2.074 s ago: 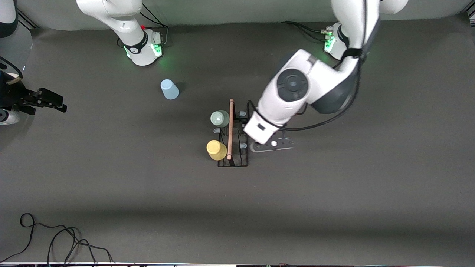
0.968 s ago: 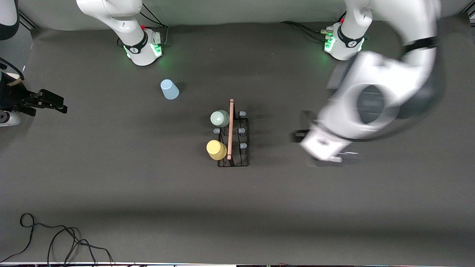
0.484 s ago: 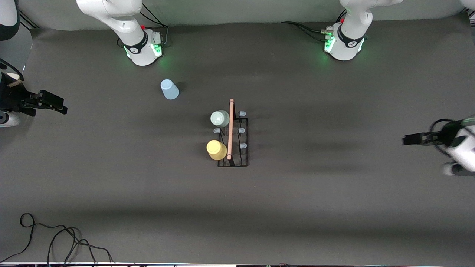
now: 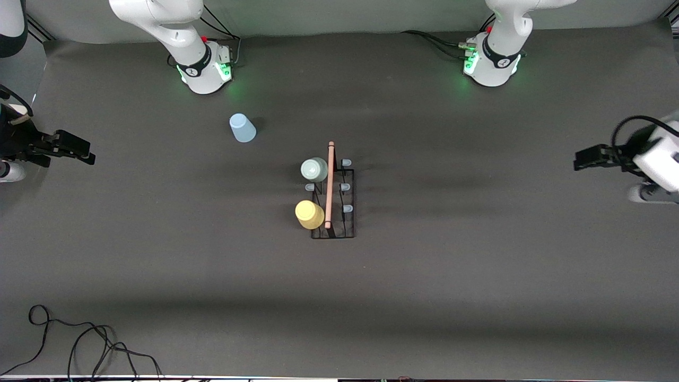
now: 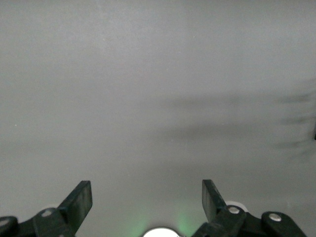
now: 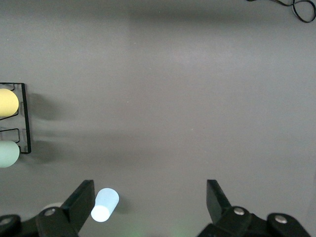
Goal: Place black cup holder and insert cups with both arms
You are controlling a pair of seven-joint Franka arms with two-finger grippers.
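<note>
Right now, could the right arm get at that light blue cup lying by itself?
Probably yes. The light blue cup lies alone on open table near that arm's base, and the right gripper hangs open and empty at that end.

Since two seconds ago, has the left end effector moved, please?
Yes: the left end effector has left the black cup holder for the left arm's table end.

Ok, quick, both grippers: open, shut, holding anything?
Left gripper: open, empty, at the left arm's table end.
Right gripper: open, empty, at the right arm's table end.
</note>
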